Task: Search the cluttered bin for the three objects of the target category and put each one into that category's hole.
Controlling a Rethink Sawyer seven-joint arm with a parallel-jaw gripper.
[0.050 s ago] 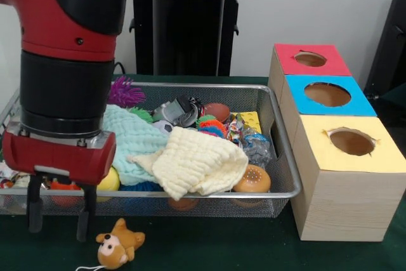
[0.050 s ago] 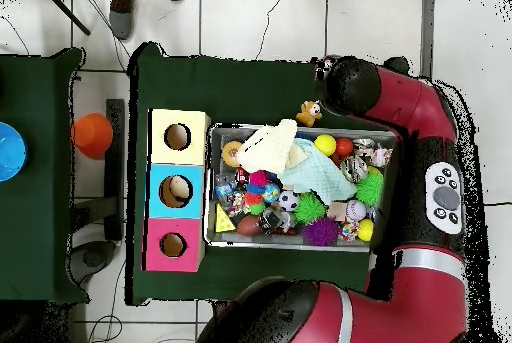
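Note:
My gripper (image 1: pixel 58 217) hangs open in front of the wire bin's (image 1: pixel 279 193) near left corner, its two black fingers (image 1: pixel 82 220) apart with nothing between them, tips close to the green table. A small brown plush animal (image 1: pixel 120 242) lies on the table just right of the fingers, outside the bin; from overhead the plush animal (image 2: pixel 309 113) shows beside the arm, which hides the gripper. Inside the bin a cream cloth (image 1: pixel 200 163) and a pale teal cloth (image 1: pixel 130 138) cover several toys. Three boxes stand to the right with a red hole (image 1: pixel 310 59), a blue hole (image 1: pixel 327 94) and a yellow hole (image 1: pixel 351 141).
The bin also holds a purple spiky ball (image 1: pixel 124 91), a burger toy (image 1: pixel 252 179), a cheese wedge (image 1: pixel 249 120), a brown football (image 1: pixel 217 111) and a yellow ball (image 1: pixel 109 181). A side table carries an orange object (image 2: pixel 92 134). A person's shoe (image 2: pixel 123 9) shows at the top edge.

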